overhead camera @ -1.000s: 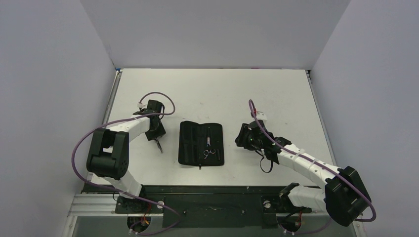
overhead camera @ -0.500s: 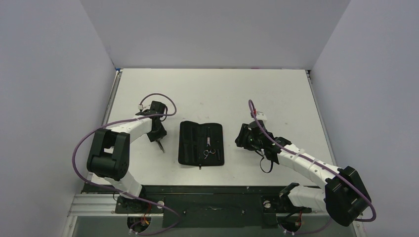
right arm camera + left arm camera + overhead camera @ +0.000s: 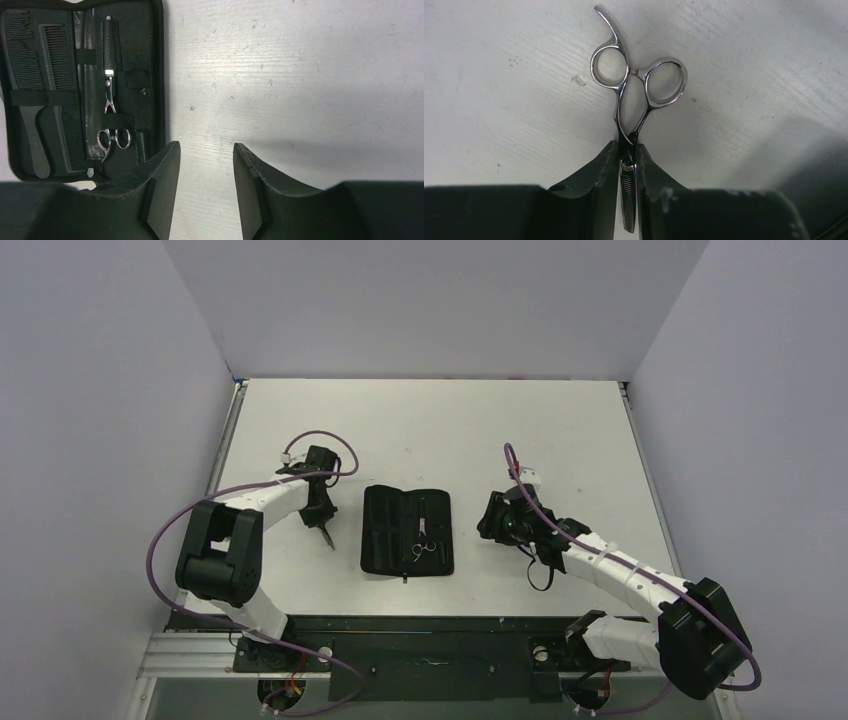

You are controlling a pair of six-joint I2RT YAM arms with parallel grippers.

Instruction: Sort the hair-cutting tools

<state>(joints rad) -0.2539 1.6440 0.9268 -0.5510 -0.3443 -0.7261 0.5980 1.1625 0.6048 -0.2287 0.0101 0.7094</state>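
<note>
Your left pincer has one pair of scissors; your right is empty.

Your left pincer is clamped on the blades of the silver scissors, rings pointing away over the white surface, left of the unzipped black case. Your right pincer is spread wide with nothing in it, just right of that case, where a second pair of scissors and a black comb sit under straps.
</note>
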